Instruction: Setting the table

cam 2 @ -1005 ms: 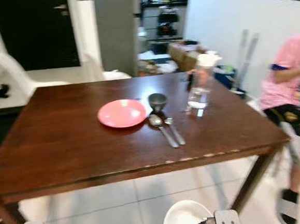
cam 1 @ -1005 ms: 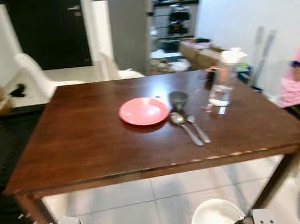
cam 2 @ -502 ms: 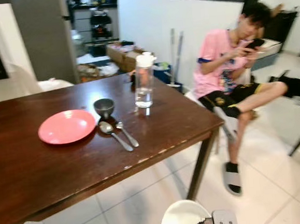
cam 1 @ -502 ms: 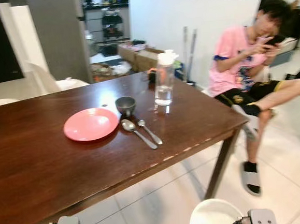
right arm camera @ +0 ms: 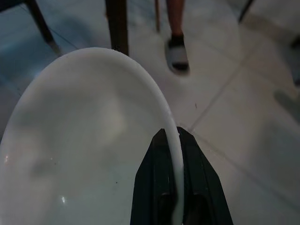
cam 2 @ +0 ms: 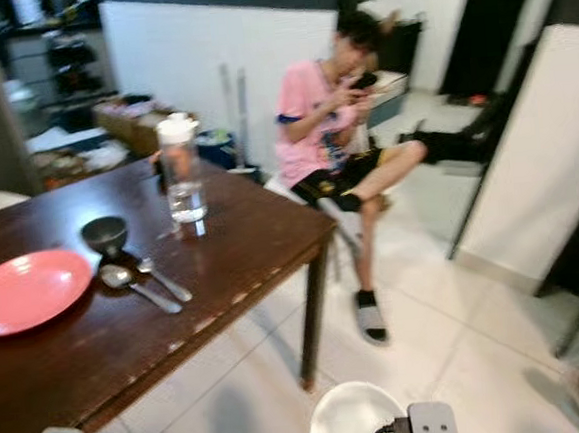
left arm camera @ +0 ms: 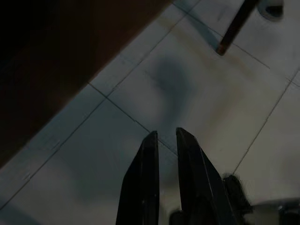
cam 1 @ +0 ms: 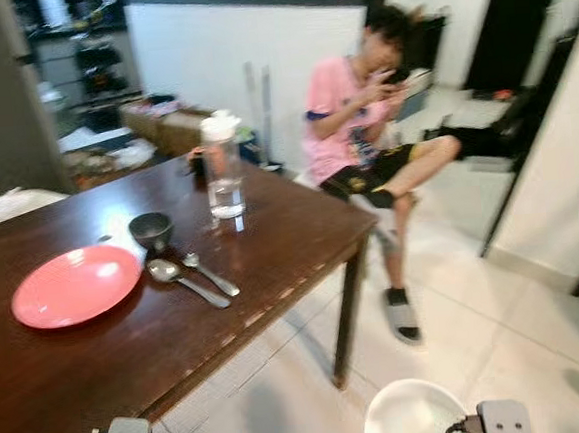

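Note:
My right gripper (right arm camera: 174,140) is shut on the rim of a white plate (right arm camera: 84,140), held low over the tiled floor; the plate (cam 1: 416,417) also sits at the bottom edge of the left eye view. On the brown table (cam 1: 281,232) lie a pink plate (cam 1: 74,285), a small dark bowl (cam 1: 151,229), a spoon, a fork and a clear water bottle (cam 1: 222,167) with a white cap. The left gripper (left arm camera: 165,136) hangs slightly open and empty over the floor beside the table's edge.
A person in a pink shirt (cam 1: 356,111) sits past the table's right end, one leg stretched out with a sandalled foot (cam 1: 402,316) on the tiles. The table's corner leg (cam 1: 345,312) stands close ahead. A white wall panel (cam 1: 557,175) rises on the right.
The camera has swung to the right: the table has slid leftward in view and the seated person has come towards the middle. The white plate stays in my right gripper.

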`<state>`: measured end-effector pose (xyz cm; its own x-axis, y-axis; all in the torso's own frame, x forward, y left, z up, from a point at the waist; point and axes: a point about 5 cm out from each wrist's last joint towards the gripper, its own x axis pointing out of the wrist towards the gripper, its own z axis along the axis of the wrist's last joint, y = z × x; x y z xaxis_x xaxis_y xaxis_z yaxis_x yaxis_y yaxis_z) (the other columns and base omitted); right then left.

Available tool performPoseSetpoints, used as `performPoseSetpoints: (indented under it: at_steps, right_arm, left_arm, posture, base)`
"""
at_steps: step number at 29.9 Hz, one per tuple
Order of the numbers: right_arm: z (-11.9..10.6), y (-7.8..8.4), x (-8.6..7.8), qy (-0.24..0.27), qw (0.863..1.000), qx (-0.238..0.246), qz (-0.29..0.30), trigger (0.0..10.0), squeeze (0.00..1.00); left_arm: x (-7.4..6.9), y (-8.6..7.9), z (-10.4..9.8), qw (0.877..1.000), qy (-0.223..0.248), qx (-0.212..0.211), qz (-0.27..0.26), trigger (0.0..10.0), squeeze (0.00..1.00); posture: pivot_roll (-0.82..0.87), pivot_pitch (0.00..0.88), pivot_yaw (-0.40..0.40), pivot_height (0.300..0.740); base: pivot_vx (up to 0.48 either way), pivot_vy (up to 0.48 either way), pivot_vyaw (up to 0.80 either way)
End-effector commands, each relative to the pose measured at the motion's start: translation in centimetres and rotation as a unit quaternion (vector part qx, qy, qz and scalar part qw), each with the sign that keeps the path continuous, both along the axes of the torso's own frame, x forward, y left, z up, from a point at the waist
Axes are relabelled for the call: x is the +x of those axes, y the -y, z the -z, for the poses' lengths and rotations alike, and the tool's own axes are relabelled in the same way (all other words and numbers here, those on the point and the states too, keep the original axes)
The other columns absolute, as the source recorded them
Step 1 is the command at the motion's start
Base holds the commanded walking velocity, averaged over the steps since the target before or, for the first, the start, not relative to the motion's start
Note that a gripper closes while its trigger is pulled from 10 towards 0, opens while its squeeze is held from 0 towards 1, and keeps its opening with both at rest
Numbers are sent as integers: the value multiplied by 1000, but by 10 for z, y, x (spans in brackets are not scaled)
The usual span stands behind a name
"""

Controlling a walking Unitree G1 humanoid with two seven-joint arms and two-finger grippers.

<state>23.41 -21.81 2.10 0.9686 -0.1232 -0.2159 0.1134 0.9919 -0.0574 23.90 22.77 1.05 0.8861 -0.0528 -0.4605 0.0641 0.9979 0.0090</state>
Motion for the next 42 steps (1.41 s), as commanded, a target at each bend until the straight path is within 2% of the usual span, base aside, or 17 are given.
performPoseSetpoints:
  at_steps: [1, 42]
  right_arm:
    - [6, 3, -6, -12, 1000, -2, 6, 10000, 0]
    - [10, 3, -8, -16, 1000, -3, 4, 10000, 0]
  left_arm:
    - [-4, 0, 6, 1000, -13, 4, 0, 10000, 0]
    - [-7, 2, 8, 1000, -13, 3, 2, 10000, 0]
  posture:
    - [-2, 89, 69, 740]
    - [-3, 102, 68, 740]
  base:
    - [0, 0, -781]
    - [0, 0, -791]
